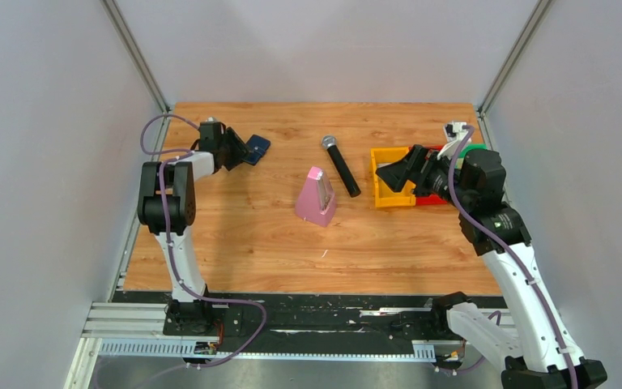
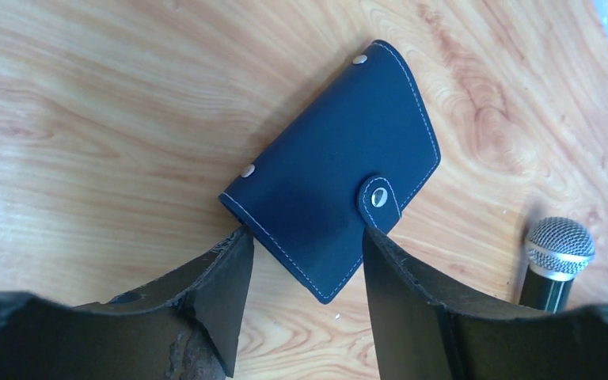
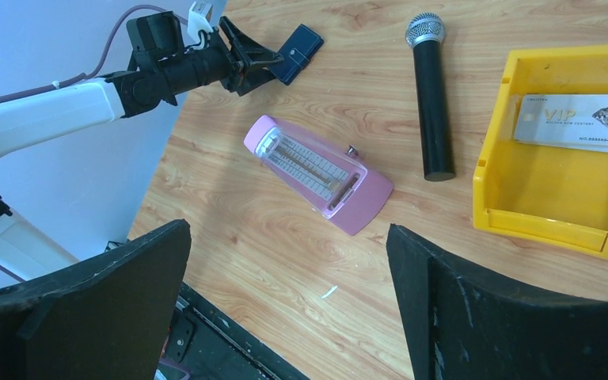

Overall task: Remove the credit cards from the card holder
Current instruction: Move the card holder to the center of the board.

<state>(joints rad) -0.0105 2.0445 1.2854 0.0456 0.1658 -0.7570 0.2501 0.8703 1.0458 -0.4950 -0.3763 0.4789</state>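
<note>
Far left, the card holder lies diagonally, short end toward the left gripper, jaws spread; right gripper's spread too.

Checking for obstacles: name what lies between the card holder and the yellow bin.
The microphone, with the pink metronome beside it, in the top view.

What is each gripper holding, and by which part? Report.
Nothing is held. Left gripper open around the near end of the closed card holder; right gripper open, empty.
</note>
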